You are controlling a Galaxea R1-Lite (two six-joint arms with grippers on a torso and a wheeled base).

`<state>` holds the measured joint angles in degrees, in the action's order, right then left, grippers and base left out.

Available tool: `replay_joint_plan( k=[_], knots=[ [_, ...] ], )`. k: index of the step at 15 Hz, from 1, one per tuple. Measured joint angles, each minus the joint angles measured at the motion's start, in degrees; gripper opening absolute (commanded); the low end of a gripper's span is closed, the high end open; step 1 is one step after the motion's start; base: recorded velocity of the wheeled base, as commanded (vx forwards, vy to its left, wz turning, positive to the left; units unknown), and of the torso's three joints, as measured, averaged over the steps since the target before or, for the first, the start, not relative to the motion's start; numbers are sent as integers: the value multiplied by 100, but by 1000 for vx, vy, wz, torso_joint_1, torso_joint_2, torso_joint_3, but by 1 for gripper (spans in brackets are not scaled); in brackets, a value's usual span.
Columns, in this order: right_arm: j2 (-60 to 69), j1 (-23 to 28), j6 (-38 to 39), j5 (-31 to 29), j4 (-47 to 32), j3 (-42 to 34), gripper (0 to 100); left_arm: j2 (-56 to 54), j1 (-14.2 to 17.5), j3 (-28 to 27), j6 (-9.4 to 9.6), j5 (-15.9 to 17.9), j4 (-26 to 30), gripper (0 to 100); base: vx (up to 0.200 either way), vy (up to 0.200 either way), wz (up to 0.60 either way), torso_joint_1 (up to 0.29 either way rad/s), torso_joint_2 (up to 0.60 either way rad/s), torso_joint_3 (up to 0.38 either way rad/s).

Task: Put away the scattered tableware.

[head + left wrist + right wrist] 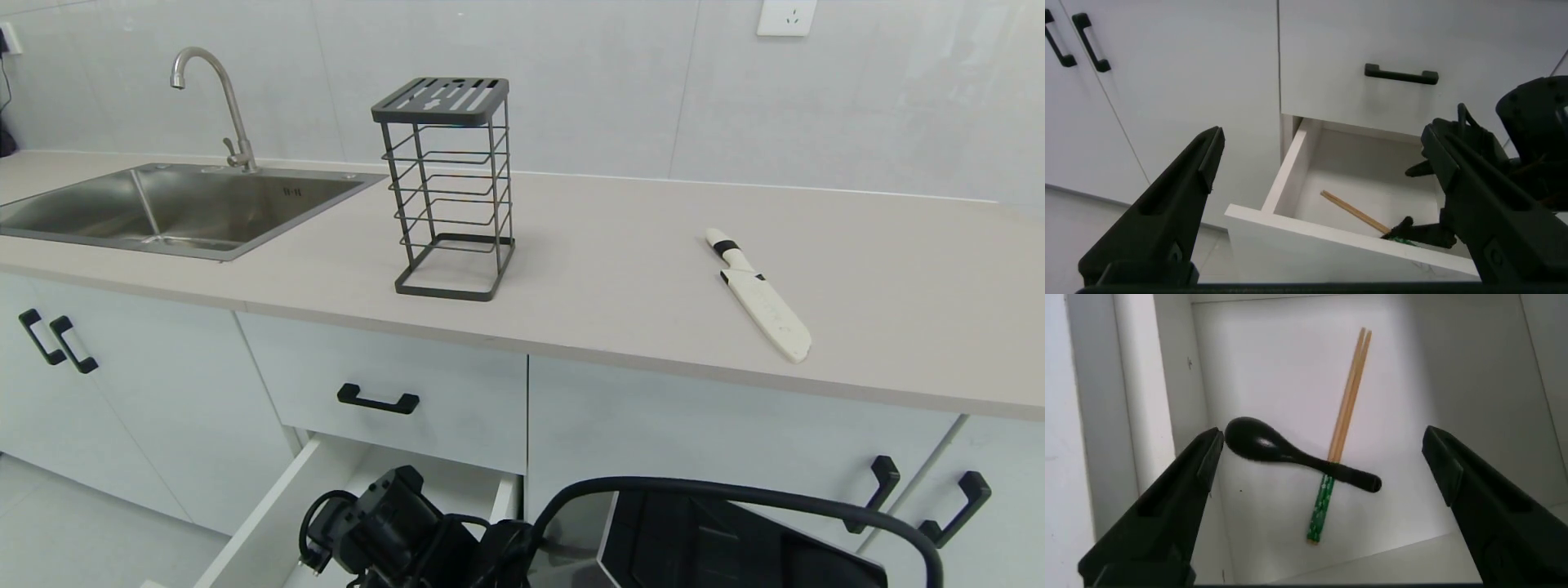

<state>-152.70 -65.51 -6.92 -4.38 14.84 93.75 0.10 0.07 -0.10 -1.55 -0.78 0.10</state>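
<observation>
A black spoon (1282, 451) lies across a pair of wooden chopsticks (1347, 392) with green ends on the white floor of the open lower drawer (1257, 359). My right gripper (1323, 441) hangs open above them, holding nothing. My left gripper (1323, 139) is open and empty in front of the drawer (1290, 175), where the chopsticks (1355, 214) show inside. On the counter at the right lies a knife (759, 298) with a white blade and a white-and-black handle. A dark wire rack (449, 188) with a slotted top stands mid-counter.
A steel sink (180, 204) with a faucet is set into the counter at the left. The drawer above the open one is shut, with a black handle (378, 399). Cabinet doors with black handles flank both sides. A black arm end (384, 531) sits over the open drawer (269, 506).
</observation>
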Motion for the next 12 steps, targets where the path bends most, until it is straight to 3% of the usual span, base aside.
replay_joint_plan(
  k=[7, 12],
  knots=[
    [783, 193, -260, -35, -1, -529, 100, 0, 0, 0, -1, 0, 0, 100, 0, 0, 0, 0, 0, 0],
    [1157, -308, -240, 30, 18, -877, 100, 0, 0, 0, 0, 2, 0, 100, 0, 0, 0, 0, 0, 0]
  ],
)
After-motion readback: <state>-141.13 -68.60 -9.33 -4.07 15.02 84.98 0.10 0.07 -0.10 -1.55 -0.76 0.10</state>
